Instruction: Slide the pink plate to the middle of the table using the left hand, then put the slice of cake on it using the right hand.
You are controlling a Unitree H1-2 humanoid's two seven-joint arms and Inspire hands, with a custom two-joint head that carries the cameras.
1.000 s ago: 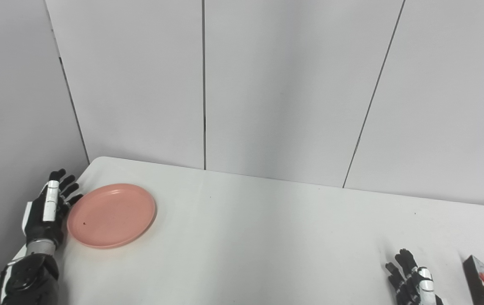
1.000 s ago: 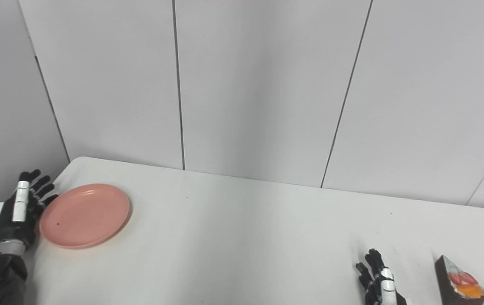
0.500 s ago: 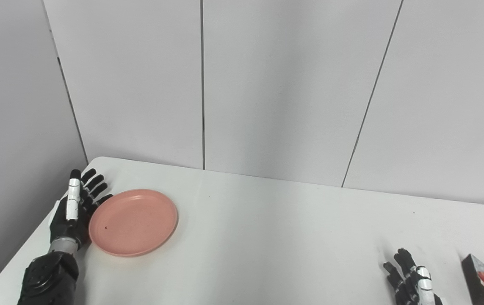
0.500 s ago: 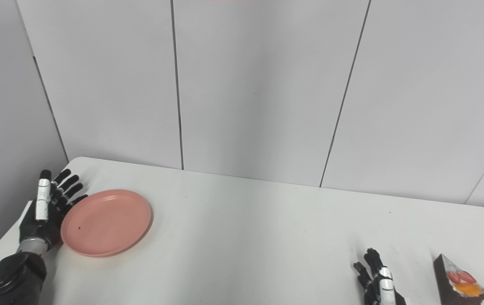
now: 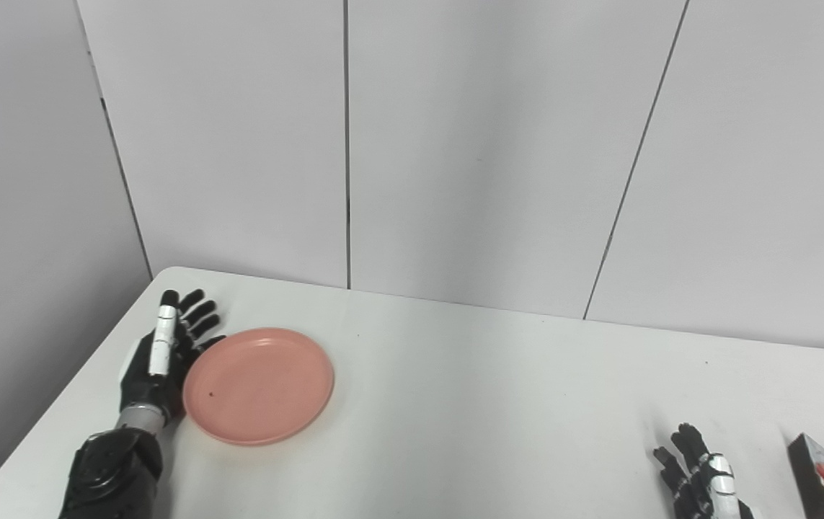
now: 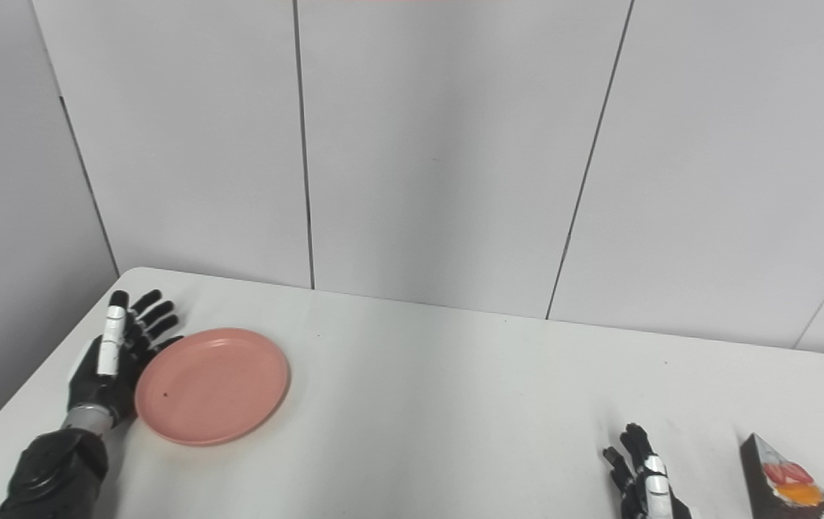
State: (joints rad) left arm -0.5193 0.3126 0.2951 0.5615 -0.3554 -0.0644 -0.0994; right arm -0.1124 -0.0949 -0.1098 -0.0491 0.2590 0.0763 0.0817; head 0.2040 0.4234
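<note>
One white table (image 5: 484, 404) carries everything here, its far edge against a grey panelled wall (image 5: 455, 144). Pink plate (image 5: 259, 385) lies flat in the table's left half, nearer the far-left corner than the middle, a small dark speck on its surface. My left hand (image 5: 159, 360) stands on edge just beside the plate's left rim, palm toward it, fingers straight and spread apart, gripping nothing; whether the palm actually touches the rim I cannot tell. My left arm (image 5: 112, 472) runs back along the table's left edge to the near side. Slice of cake (image 6: 779, 486) sits near the near-right corner: dark sides, pale top, red and orange fruit, partly cut off by the frame. My right hand (image 6: 642, 476) rests low at the near edge, near the cake but apart from it, fingers extended and parted, holding nothing.
</note>
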